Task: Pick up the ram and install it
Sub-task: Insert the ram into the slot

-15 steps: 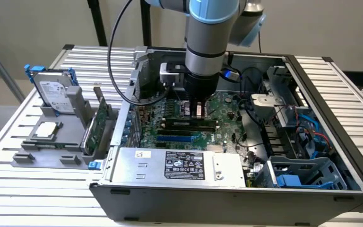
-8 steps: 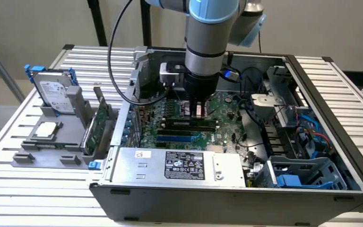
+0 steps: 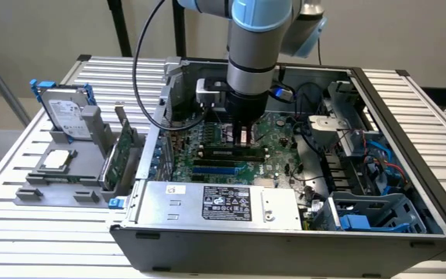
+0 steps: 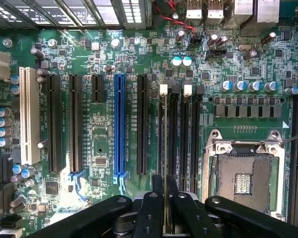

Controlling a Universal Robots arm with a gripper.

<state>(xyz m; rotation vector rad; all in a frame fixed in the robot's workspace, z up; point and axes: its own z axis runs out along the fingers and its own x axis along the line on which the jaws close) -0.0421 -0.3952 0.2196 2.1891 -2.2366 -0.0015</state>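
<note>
The tool (image 4: 163,198), lowered inside the computer case (image 3: 409,110), grips the ram (image 4: 164,144) edge-on. The ram stands over the memory slots (image 4: 181,134), its long axis parallel to them.

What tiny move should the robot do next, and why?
Probably press straight down a little. The gripper seems to hold the ram edge-on, lined up along a black slot near the empty processor socket, and the ram doesn't look pushed in yet.

A robotics lab: opened computer case (image 3: 285,232) on slatted aluminium bench (image 3: 21,226).
</note>
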